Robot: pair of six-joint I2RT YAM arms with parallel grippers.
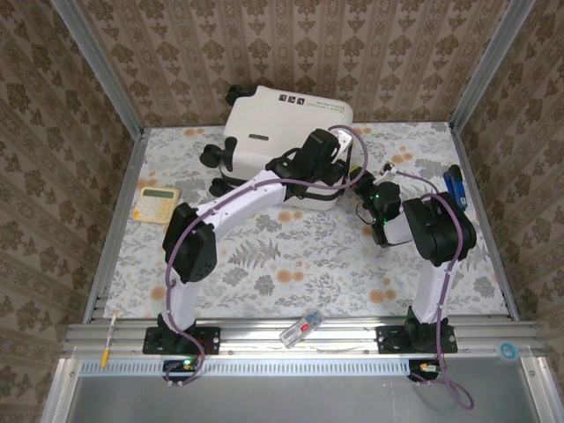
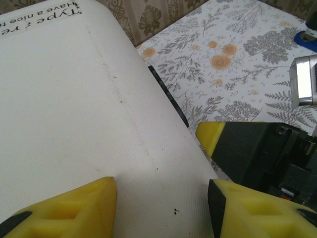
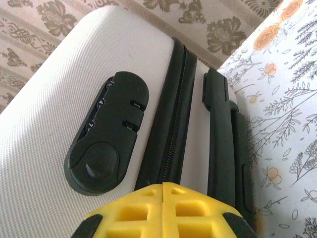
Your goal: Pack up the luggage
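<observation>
The white luggage (image 1: 282,123) lies closed at upper centre. Left gripper (image 2: 161,193) hangs spread over its shell; right gripper (image 3: 162,191), pressed together, sits at the zipper (image 3: 166,134).

Overhead looks down; wrist views (close) share luggage (image 1: 273,119)
</observation>
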